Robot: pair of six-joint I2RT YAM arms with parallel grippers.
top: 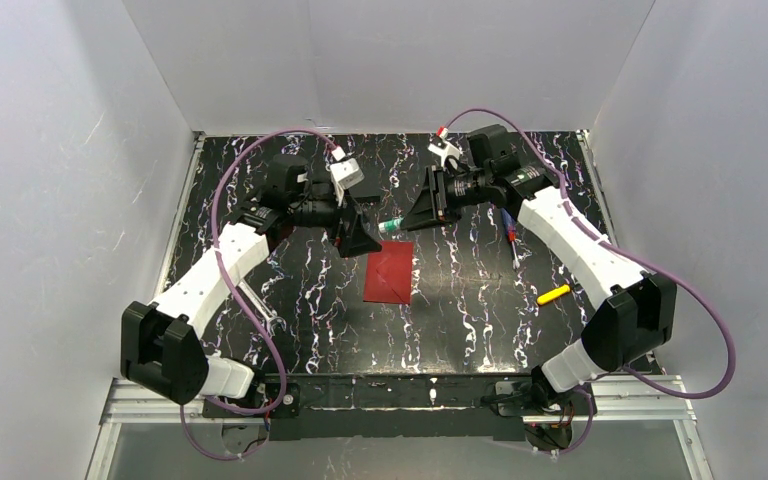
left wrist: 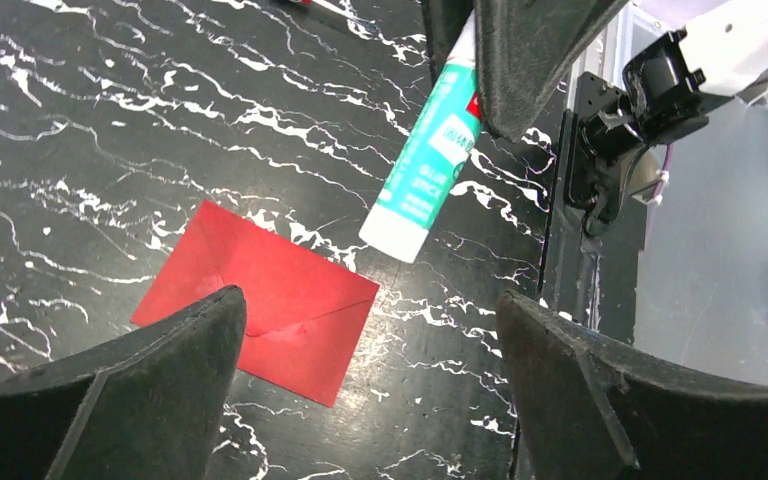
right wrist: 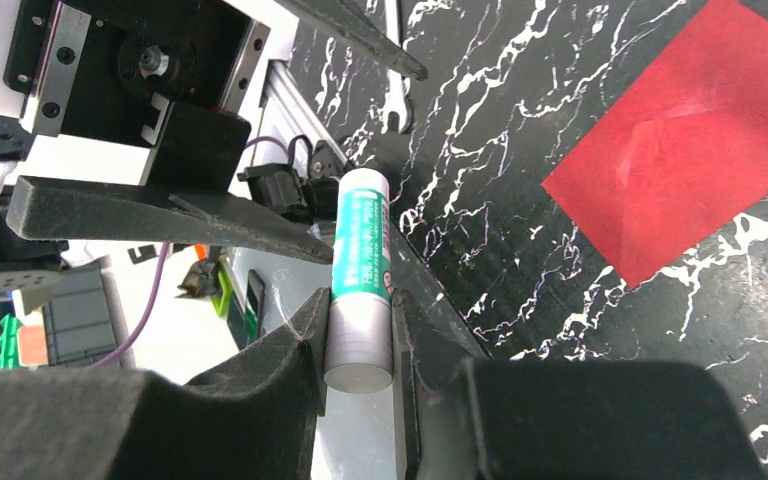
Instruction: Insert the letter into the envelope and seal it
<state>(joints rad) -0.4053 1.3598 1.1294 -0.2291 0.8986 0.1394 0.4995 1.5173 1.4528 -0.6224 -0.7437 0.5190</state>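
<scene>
Here the right hand (right wrist: 360, 322) is clamped shut on a green-and-white glue stick (right wrist: 361, 240). It grips the stick near one end, so the white far end pokes out toward the left hand (left wrist: 368, 305), whose fingers stand wide apart and hold nothing. Both hands hang above the middle of the bench (top: 460, 320), a little toward its far edge. Just nearward of them lies the envelope (top: 390, 272), flat and red, its pointed flap folded down, well apart from every edge of the bench. The letter shows in no view; it may already be inside, but that cannot be told. The envelope should be light, thin and floppy, and apt to slide under a sideways push. Pressing down on its body with one hand while the other works the flap looks wiser than pinching; to lift it, take a free corner or the flap's point. The glue stick is stiff and smooth and could twist in the grip if pressed hard. There is open bench all round the envelope. A yellow object (top: 553, 294) and a slim tool (top: 510, 238) lie toward the right edge, out of the way. The two hands are close together and could knock each other.
</scene>
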